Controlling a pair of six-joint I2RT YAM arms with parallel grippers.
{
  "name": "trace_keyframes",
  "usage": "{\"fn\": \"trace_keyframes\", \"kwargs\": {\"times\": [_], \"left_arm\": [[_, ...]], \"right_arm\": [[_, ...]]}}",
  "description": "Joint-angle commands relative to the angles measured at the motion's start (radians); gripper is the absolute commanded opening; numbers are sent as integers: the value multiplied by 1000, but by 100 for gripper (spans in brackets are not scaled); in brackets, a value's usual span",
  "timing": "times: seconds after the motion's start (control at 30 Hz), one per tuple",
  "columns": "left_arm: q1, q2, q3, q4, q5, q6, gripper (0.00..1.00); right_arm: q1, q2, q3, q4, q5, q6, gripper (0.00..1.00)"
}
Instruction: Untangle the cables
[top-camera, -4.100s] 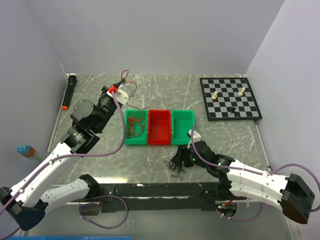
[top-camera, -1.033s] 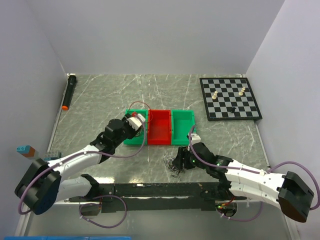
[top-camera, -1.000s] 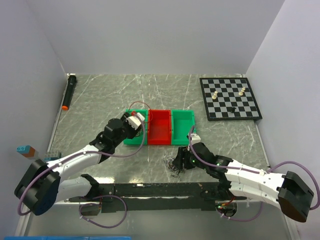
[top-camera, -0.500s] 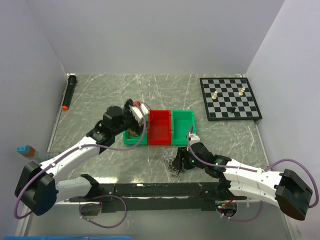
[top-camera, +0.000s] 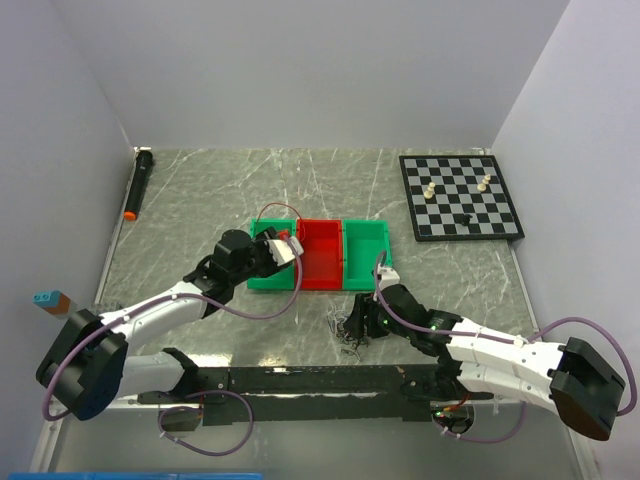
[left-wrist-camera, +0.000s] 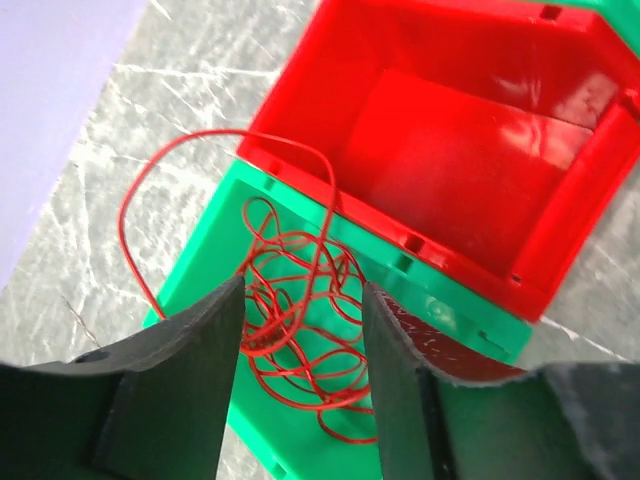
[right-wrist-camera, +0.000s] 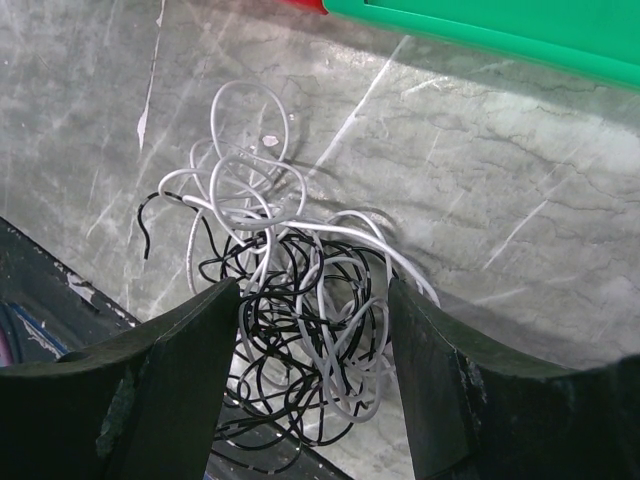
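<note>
Left gripper (left-wrist-camera: 302, 292) hung open and empty over thin red wire coil (left-wrist-camera: 300, 335) in left green plastic bin (left-wrist-camera: 205, 262), right gripper (right-wrist-camera: 312, 290) spread wide, empty, above white-and-black wire tangle (right-wrist-camera: 290, 350)

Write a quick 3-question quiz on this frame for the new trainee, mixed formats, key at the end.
1. True or false: the red wires lie in the red bin.
2. Multiple choice: the tangle at the right gripper is made of wires that are A) red and white, B) white and black, C) all black.
3. One word: are the left gripper jaws open or shut?

Key:
1. False. They lie in the left green bin, with one loop hanging out over its edge.
2. B.
3. Open.
</note>
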Motion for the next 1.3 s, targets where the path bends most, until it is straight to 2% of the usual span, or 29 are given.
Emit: {"fn": "trace_keyframes", "kwargs": {"times": [0.0, 0.07, 0.2, 0.43, 0.6, 0.73, 0.9, 1.27], "left_arm": [[3, 7, 9, 65, 6, -3, 52], [5, 10, 12, 35, 25, -6, 47], [7, 20, 18, -22, 48, 2, 45], [40, 78, 57, -36, 48, 22, 51], [83, 164, 139, -77, 37, 2, 51], [94, 201, 176, -116, 66, 8, 37], [94, 202, 153, -128, 97, 5, 18], [97, 158, 81, -160, 35, -136, 6]], "right_arm": [[-8, 13, 7, 33, -6, -14, 68], [-10, 16, 7, 35, -6, -16, 68], [-18, 20, 4, 41, -11, -20, 68], [-34, 46, 9, 58, -26, -34, 68], [-41, 46, 6, 56, -25, -40, 68], [-51, 36, -2, 58, -26, -42, 68], [-70, 46, -9, 59, -71, -48, 68], [-81, 71, -23, 113, -89, -42, 68]]}}
